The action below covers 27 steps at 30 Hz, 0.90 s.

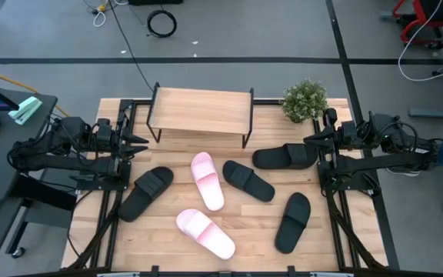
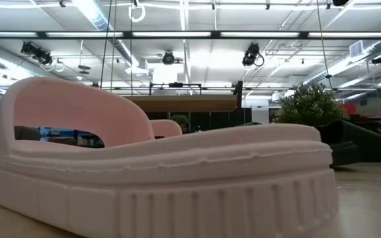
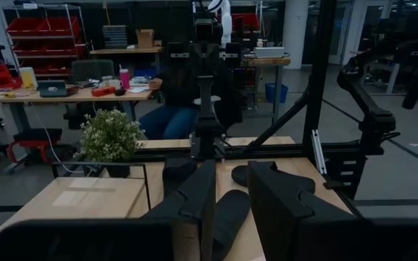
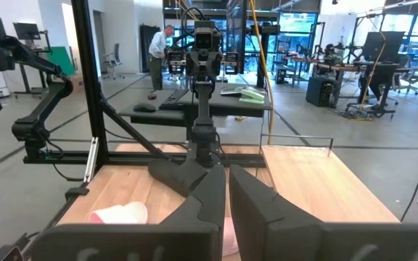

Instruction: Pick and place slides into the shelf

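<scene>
The shelf (image 1: pixel 201 109) stands at the table's far middle on thin black legs, its wooden top bare. Several slides lie sole-down on the table in front of it. Two are pink (image 1: pixel 208 180) (image 1: pixel 204 233). Black ones lie at the left (image 1: pixel 146 192), the middle (image 1: pixel 248 180), the far right (image 1: pixel 284 156) and the near right (image 1: pixel 293 221). In the low view the nearer pink slide (image 2: pixel 157 178) fills the foreground. My left gripper (image 1: pixel 138 141) (image 3: pixel 232 181) waits at the left edge, open by a narrow gap. My right gripper (image 1: pixel 311 138) (image 4: pixel 226 181) waits at the right edge, shut.
A small potted plant (image 1: pixel 304 100) stands at the far right corner beside the shelf. Black frame rails run along both sides of the table (image 1: pixel 114 231). Bare wood lies between the slides and along the near edge. A person sits at a desk (image 3: pixel 173 116) beyond the table.
</scene>
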Motion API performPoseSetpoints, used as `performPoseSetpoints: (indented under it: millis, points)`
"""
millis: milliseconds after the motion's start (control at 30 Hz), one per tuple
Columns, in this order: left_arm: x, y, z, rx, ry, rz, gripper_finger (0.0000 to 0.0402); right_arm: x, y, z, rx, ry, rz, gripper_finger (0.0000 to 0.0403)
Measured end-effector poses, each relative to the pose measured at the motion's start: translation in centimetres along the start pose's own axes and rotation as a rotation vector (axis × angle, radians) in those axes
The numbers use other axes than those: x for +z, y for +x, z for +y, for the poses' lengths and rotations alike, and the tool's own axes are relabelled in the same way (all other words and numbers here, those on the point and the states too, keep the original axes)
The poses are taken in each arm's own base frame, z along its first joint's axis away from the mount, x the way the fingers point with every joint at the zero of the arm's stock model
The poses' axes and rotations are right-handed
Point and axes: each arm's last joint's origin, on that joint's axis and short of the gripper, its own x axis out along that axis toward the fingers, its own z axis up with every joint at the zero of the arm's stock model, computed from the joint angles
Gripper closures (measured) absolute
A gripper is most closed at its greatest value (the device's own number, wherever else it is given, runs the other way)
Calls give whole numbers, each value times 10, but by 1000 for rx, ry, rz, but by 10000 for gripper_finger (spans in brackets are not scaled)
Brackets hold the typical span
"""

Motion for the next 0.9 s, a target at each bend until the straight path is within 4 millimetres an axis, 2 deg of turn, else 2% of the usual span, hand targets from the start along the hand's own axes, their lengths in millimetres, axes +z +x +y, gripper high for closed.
performPoseSetpoints:
  millis: [267,633,800,900]
  points:
    - [0,0,0,0,0,0,321,0,0,0,0,0,0,376]
    - [0,0,0,0,0,0,310,2,2,0,-1,-27,-14,376]
    - [0,0,0,0,0,0,314,14,3,0,-2,-21,-143,376]
    - [0,0,0,0,0,-1,318,19,3,0,10,59,-184,376]
